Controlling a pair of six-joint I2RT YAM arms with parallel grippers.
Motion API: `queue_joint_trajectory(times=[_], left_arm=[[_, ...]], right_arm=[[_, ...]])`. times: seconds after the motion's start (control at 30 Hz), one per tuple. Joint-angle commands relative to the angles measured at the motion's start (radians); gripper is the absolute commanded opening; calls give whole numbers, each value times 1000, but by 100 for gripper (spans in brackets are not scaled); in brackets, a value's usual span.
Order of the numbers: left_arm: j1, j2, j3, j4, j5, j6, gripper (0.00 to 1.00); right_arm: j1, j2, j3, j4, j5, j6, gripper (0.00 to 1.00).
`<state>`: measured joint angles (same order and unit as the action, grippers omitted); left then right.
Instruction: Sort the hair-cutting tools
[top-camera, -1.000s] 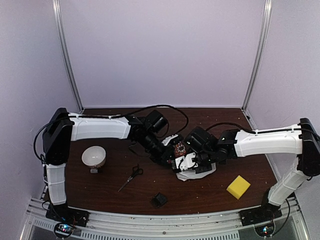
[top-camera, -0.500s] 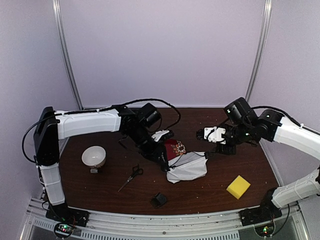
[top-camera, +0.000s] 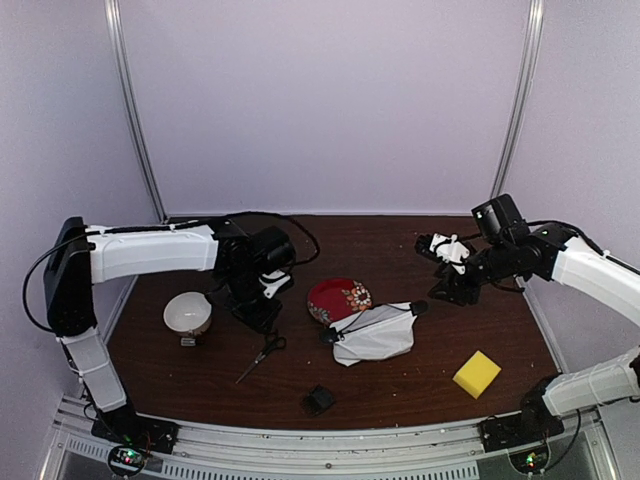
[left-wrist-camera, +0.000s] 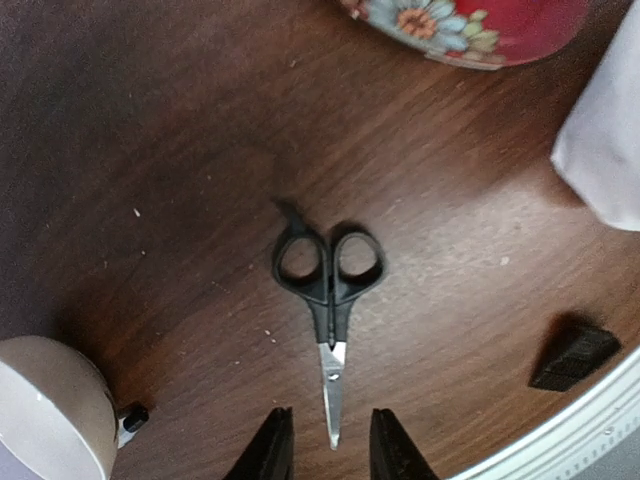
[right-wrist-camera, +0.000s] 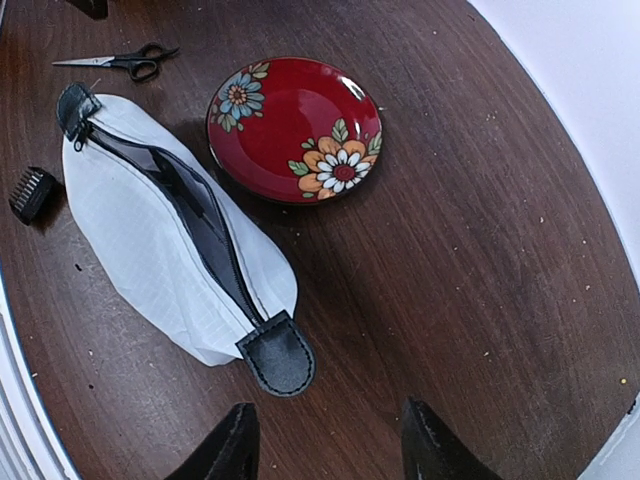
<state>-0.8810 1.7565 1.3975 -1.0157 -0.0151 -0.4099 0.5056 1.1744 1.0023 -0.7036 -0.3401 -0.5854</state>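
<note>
One pair of black-handled scissors (top-camera: 262, 354) lies on the table left of centre. In the left wrist view the scissors (left-wrist-camera: 328, 290) point their blade tip into the gap between my fingers. My left gripper (left-wrist-camera: 328, 455) is open just above them; in the top view it (top-camera: 258, 318) hangs over their handle end. A small black attachment block (top-camera: 319, 400) lies near the front edge; it also shows in the left wrist view (left-wrist-camera: 574, 355) and the right wrist view (right-wrist-camera: 33, 192). My right gripper (right-wrist-camera: 325, 450) is open and empty, above bare table right of the pouch (right-wrist-camera: 160, 230). The clipper and a second pair of scissors are out of view.
A white zip pouch (top-camera: 375, 333) lies mid-table, its zip partly open. The red patterned plate (top-camera: 338, 298) sits just behind it. A white bowl (top-camera: 187, 313) stands at the left, a yellow sponge (top-camera: 477, 374) at the front right.
Both arms have pulled away from the pouch. The left gripper swung left and down over the scissors. The right arm drew back to the right. The plate is now uncovered.
</note>
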Motion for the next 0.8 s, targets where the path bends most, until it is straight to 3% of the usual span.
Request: queue_joint_trajectory(times=[0.0,0.53,0.77], left_arm=[[11,66,-4,-8,-102,0,30],[46,253,94,53,-114,4,34],[66,291,68,84,-125,-3,30]], right_arm=[[-12,-8,-32,62,-80,68,49],[-16,-11,-71,85,-66,56,50],[-15,-6,-76,85,-68,52,50]])
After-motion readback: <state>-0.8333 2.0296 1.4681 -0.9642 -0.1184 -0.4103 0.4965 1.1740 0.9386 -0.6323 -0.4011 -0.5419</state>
